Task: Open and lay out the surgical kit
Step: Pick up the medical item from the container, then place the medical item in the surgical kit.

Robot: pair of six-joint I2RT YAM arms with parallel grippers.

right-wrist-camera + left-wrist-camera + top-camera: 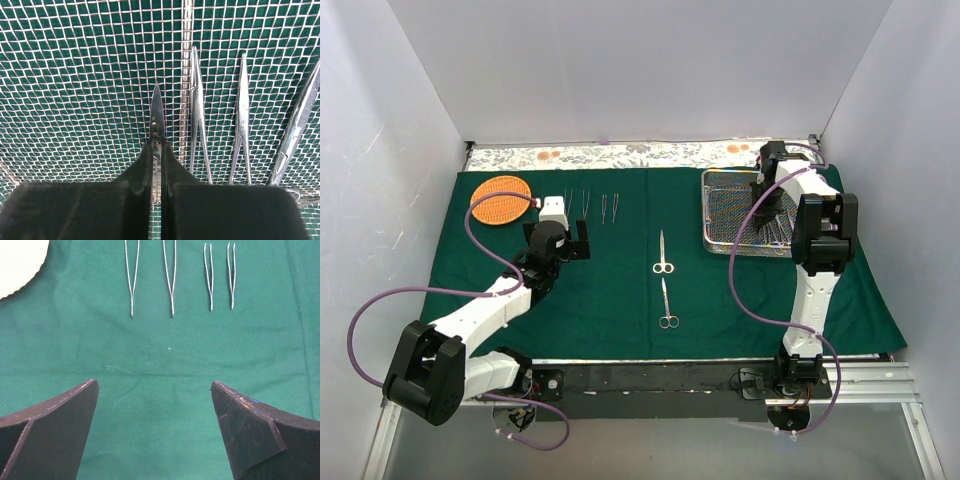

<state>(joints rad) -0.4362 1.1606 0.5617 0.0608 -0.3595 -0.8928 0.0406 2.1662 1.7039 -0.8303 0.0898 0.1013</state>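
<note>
- Grip is the first worry: the right fingers (pixel 137 172) are clamped on a thin steel instrument (pixel 156 112), its pointed tip poking out over the tray (pixel 75 75). Held so narrowly, it may pivot or slip when carried.
- That tip could snag in the tray and drag it.
- Other instruments (pixel 197 115) lie just beside; a sideways sweep might knock them.
- Left fingers (pixel 55 425) hang apart, empty, above the cloth (pixel 165 370) near the laid-out tweezers (pixel 172 280); pushing forward would scatter them.

A robot lab cell; white panel walls (pixel 650 70) on three sides; arms (pixel 480 318) bolted to a black rail (pixel 650 378); purple cables (pixel 365 310) hanging loose.
</note>
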